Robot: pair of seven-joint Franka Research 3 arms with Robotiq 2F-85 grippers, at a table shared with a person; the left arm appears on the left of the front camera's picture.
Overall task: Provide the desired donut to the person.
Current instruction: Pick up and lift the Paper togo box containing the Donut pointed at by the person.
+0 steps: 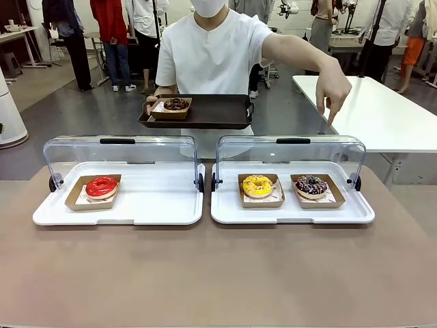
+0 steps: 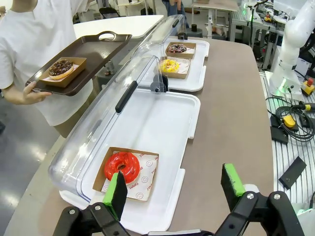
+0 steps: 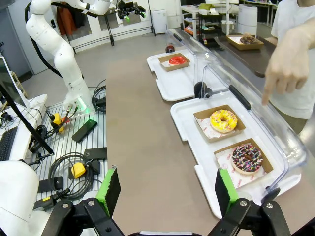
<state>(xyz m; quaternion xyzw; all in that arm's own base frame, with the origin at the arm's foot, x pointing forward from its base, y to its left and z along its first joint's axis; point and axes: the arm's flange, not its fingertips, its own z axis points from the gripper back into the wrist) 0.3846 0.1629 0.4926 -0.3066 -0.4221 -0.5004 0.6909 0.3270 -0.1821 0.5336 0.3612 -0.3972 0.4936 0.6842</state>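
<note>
A: State of left hand (image 2: 174,186)?
B: Wide open, empty; red donut (image 2: 123,166) just ahead.
A: And right hand (image 3: 167,189)?
B: Wide open, empty; sprinkled donut (image 3: 247,158) ahead, off its right-side finger. The person's finger (image 3: 267,96) points at it.
A: Step?
B: Choice being shown. Next, likely: right hand reaches in and grips that donut's paper tray (image 3: 221,153).

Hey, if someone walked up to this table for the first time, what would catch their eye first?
Probably the person's pointing hand, aimed down behind the right display case, at the end where the dark sprinkled donut sits. Next comes the glossy red donut, alone in the left case. After that, the brown tray the person holds, with a chocolate donut on it.
</note>
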